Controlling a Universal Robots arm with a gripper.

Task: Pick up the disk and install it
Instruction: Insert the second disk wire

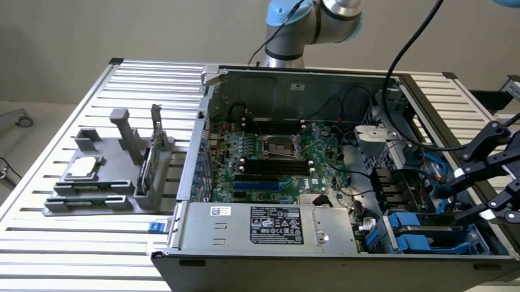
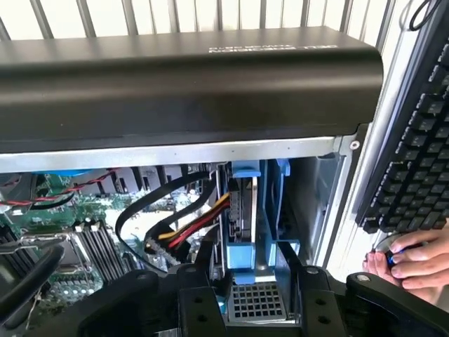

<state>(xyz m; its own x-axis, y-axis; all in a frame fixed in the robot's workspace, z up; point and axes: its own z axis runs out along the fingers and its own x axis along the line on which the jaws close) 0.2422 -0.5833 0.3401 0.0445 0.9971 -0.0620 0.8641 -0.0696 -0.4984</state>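
Exterior high; wrist close (shared chassis)

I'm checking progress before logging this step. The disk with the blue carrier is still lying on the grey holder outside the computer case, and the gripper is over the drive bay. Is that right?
Not quite. The disk with its blue carrier stands in the drive bay inside the computer case, as the wrist view shows, not on the grey holder. The gripper is indeed over the drive bay.

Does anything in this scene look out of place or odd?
One thing: a person's hand rests by a keyboard beside the open computer case. The disk sits upright in its blue bay, not askew.
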